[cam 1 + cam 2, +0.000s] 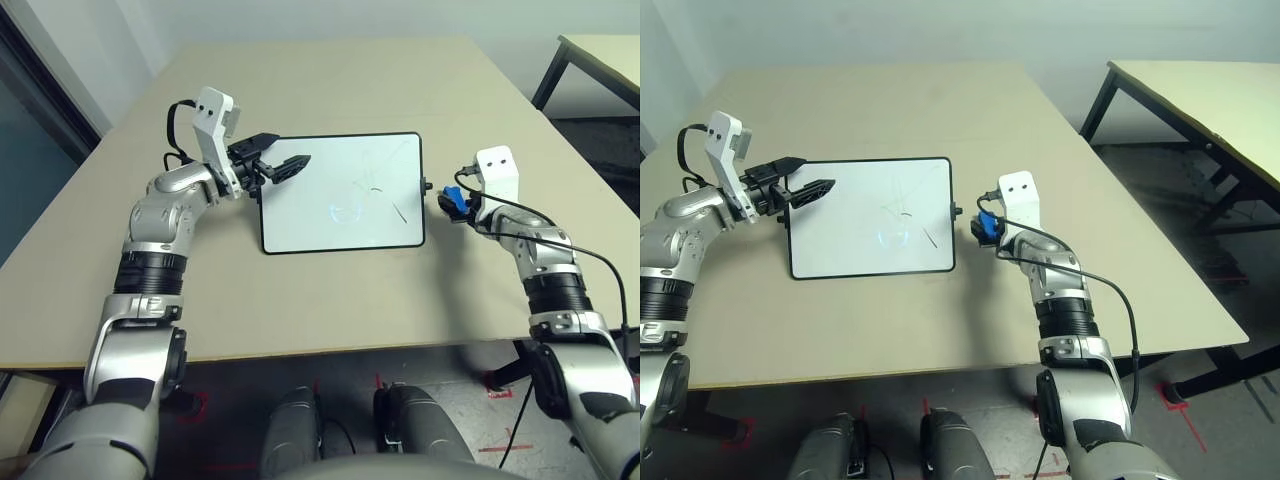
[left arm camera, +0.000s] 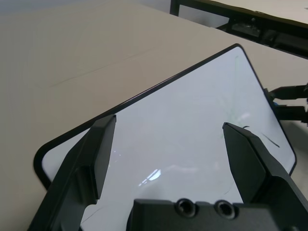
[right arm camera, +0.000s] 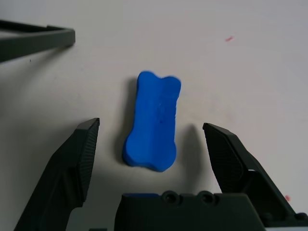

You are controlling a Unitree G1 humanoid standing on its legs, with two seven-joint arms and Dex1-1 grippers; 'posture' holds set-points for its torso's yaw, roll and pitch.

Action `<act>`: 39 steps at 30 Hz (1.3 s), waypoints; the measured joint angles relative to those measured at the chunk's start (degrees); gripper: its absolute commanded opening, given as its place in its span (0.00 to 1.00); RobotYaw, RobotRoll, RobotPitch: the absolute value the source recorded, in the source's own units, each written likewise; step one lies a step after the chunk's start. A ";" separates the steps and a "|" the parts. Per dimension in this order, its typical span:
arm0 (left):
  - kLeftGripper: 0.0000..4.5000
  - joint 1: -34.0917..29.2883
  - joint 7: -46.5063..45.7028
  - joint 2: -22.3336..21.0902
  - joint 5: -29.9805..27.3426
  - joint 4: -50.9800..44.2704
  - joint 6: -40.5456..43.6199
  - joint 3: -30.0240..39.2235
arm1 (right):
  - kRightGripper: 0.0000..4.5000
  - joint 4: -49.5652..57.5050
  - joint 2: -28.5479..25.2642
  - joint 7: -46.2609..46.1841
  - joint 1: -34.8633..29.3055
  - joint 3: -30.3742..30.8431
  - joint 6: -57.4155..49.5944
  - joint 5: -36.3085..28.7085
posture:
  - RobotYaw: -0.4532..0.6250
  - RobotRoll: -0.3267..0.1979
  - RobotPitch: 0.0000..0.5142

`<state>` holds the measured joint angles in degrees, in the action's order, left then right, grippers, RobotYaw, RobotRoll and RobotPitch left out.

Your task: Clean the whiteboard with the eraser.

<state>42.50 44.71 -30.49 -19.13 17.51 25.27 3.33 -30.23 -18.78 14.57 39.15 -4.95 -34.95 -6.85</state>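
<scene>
The whiteboard lies flat mid-table, with faint pen lines on its right half. My left gripper hovers open over the board's far left corner; the left wrist view has its fingers spread wide above the white surface. The blue eraser lies on the table just off the board's right short side. My right gripper stands open around it, one finger on each side, not touching. A corner of the board's frame is close by.
The beige table has free room beyond and in front of the board. Its front edge runs close to my body. A second table with black legs stands off to the right, across a gap of floor.
</scene>
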 measured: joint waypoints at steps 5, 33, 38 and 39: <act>1.00 -0.02 0.38 0.00 0.01 -0.94 0.70 -0.01 | 0.51 -3.16 0.11 -0.70 0.94 -0.77 2.24 0.14 | 0.42 0.62 0.07; 1.00 0.25 0.95 2.30 0.87 -1.76 1.15 -1.88 | 0.13 14.55 -0.21 4.17 13.96 2.76 -8.96 -1.66 | 0.37 0.62 0.08; 1.00 0.26 0.95 2.44 0.87 -1.95 1.82 -1.98 | 0.13 15.11 1.24 4.24 10.91 4.83 -10.14 -1.51 | 0.38 0.62 0.09; 1.00 0.26 0.95 2.44 0.87 -2.02 1.97 -1.98 | 0.13 15.12 1.41 4.24 10.68 5.14 -10.30 -1.50 | 0.39 0.62 0.09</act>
<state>42.75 45.66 -28.04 -18.26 15.48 27.24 1.36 -15.11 -17.37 18.81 49.83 0.19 -45.24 -8.35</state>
